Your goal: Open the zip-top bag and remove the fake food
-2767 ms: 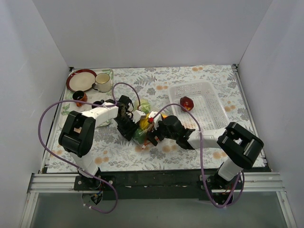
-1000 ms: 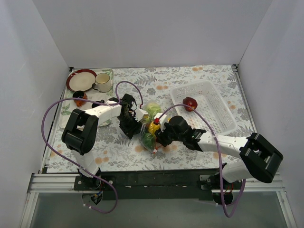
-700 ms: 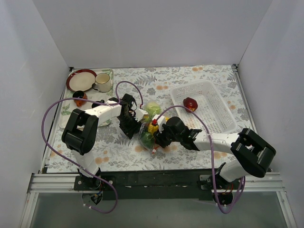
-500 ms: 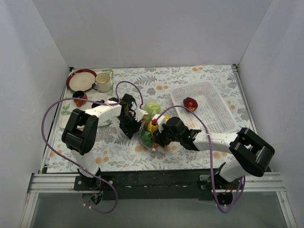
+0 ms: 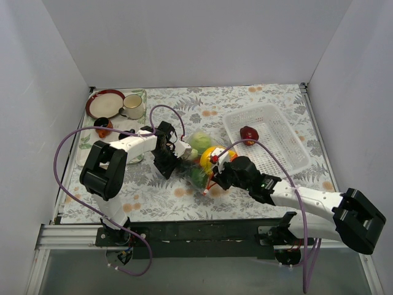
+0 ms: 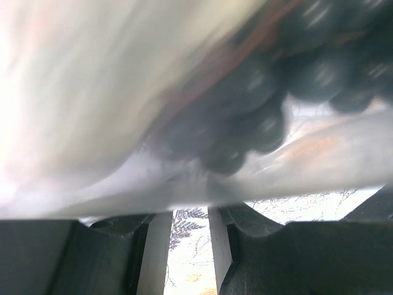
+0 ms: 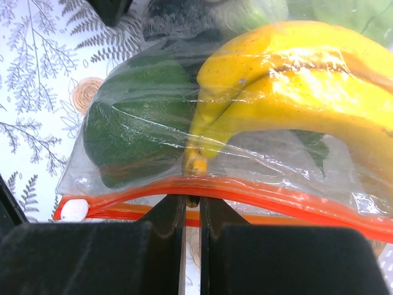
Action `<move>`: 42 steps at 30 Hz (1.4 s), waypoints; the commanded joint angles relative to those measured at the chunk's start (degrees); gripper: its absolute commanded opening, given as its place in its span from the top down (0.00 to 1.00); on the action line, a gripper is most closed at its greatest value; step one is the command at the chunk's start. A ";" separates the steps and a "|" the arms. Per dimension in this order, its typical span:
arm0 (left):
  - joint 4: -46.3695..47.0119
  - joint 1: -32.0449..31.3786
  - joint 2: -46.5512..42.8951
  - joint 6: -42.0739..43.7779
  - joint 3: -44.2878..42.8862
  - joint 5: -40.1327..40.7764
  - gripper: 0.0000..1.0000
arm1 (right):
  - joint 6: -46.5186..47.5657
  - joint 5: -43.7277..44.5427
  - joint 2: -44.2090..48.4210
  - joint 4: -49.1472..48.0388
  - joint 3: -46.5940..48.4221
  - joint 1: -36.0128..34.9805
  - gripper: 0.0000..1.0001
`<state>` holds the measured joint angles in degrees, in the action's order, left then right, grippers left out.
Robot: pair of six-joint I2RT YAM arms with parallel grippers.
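Looking from above: the zip-top bag lies on the flowered tablecloth between both arms. Its long axis runs far to near and its mouth is turned toward the right arm.
Above, hands: the left gripper touches the bag's closed side. The right gripper sits at the orange-red zip strip on the near-right edge.
Above, contents: the fake food is bunched inside clear crinkly film. One red apple sits apart in the white perforated basket.
Left wrist: the view is blurred. Glossy film and dark round grapes crowd just above the fingers, which are drawn almost together, with no film between them.
Right wrist: the fingers are clamped on the zip strip, which runs across in an arch. Behind it, a smooth yellow banana lies beside a rounded dark green piece.
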<state>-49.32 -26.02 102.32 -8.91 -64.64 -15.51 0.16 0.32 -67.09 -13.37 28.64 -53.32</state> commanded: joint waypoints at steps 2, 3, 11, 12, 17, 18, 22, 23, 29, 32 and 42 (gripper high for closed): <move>1.95 0.09 2.53 1.87 0.66 4.61 0.72 | -2.26 4.25 5.30 2.28 -0.17 0.06 0.96; 2.03 0.09 2.53 1.88 0.74 4.78 0.72 | -2.62 3.91 6.17 4.38 -0.08 0.06 0.96; 0.02 0.70 1.74 0.83 -6.16 3.83 0.73 | -0.96 0.12 2.94 9.50 3.17 0.06 0.98; -1.73 1.14 1.13 0.56 -8.37 3.04 0.73 | -0.95 0.12 1.54 9.76 4.04 0.06 0.98; -7.54 3.78 2.00 -2.16 -20.69 -3.73 0.65 | -0.34 -2.69 -1.55 10.55 5.81 0.06 0.99; -8.59 3.87 2.00 -3.39 -22.79 -6.26 0.64 | -0.25 -3.04 -1.90 10.38 5.90 0.06 0.99; -8.52 3.87 2.61 -6.20 -23.34 -11.29 0.63 | -0.34 -3.83 -2.43 10.46 5.81 0.06 0.99; -7.99 3.87 3.05 -6.73 -22.81 -11.82 0.63 | -0.25 -4.09 -2.52 10.47 5.81 -0.03 0.99; -6.85 3.52 6.31 -8.85 -20.53 -18.59 0.63 | -0.34 -5.15 -3.75 11.08 6.77 0.06 0.99; -4.48 3.34 5.79 -9.37 -18.59 -18.68 0.63 | -0.25 -5.94 -4.89 11.52 7.56 0.06 0.99; 2.29 3.35 7.36 -14.20 -26.76 -18.33 0.64 | 1.51 -8.05 -5.51 13.01 8.36 -0.03 0.99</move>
<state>-52.16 -22.39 109.56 -19.94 -86.48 -31.59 0.49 -5.41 -72.51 0.12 34.44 -53.28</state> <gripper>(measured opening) 0.356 0.098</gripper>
